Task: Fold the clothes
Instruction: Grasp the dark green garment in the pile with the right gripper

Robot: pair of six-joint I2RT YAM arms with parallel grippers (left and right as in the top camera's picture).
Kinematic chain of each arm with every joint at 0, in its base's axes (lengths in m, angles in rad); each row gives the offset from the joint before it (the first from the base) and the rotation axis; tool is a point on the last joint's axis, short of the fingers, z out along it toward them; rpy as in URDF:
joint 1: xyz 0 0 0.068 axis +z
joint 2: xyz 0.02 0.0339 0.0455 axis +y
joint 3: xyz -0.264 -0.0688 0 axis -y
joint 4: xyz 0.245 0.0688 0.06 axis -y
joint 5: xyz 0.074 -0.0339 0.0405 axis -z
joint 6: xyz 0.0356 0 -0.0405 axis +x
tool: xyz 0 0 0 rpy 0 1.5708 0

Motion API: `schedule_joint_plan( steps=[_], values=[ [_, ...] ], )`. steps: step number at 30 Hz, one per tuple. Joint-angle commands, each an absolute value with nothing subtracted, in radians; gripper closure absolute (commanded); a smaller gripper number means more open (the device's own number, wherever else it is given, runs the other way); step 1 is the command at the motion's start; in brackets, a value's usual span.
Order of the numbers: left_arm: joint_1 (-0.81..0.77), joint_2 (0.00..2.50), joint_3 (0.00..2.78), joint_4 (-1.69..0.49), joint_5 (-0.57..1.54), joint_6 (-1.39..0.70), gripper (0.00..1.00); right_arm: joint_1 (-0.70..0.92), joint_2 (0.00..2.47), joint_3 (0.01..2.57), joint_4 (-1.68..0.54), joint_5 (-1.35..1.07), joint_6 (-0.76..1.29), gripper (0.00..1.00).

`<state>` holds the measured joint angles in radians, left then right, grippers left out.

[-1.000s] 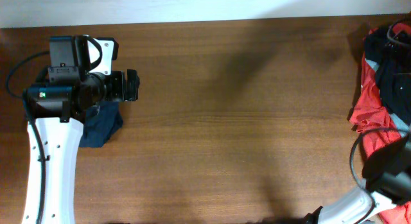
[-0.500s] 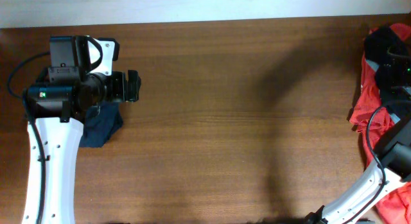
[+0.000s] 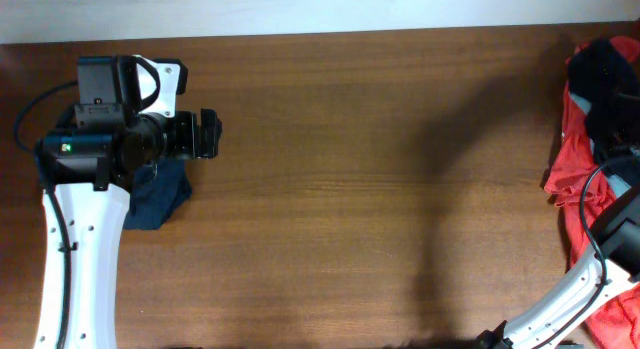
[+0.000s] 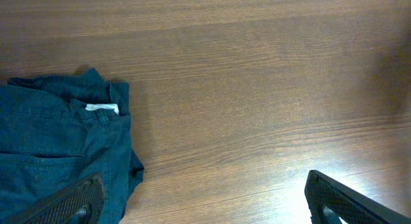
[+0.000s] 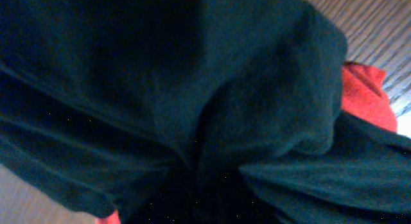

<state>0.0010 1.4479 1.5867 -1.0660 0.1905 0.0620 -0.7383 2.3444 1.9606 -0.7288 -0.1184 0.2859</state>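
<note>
Over at left, one dark blue denim garment point(image 4: 58, 144) looks folded beneath the left gripper point(image 4: 209, 201), which is spread wide and empty. The red-and-black cloth heap point(image 3: 572, 174) at right isn't folded yet, and the right gripper is nearly closed on the dark cloth.

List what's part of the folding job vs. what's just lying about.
Job:
- blue garment, partly under the left arm
- red garment, at the right edge
- dark garment, on the red one, filling the right wrist view
- left gripper, open, empty

Not the job:
- wooden table, only the work surface
</note>
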Motion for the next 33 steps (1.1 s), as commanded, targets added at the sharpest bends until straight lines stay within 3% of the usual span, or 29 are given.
schedule_joint_plan(
  steps=[1, 11, 21, 27, 33],
  values=[
    [-0.002, 1.448, 1.604, -1.062, 0.214, 0.052, 0.01, -0.733, 2.262, 2.025, -0.767, -0.155, 0.288, 0.96],
    [-0.002, 1.448, 1.604, -1.059, 0.213, 0.053, 0.01, -0.677, 1.938, 2.226, -0.998, -0.244, 0.226, 0.96],
    [-0.002, 1.447, 1.604, -1.040, 0.214, 0.053, 0.01, -0.411, 1.670, 2.239, -1.176, -0.242, 0.126, 0.94],
    [-0.002, 1.447, 1.622, -1.033, 0.213, 0.053, 0.01, -0.289, 1.656, 2.239, -1.247, -0.147, 0.096, 0.91],
    [-0.002, 1.447, 1.639, -1.032, 0.213, 0.065, 0.01, -0.255, 1.655, 2.239, -1.272, 0.094, 0.053, 0.96]
  ],
)
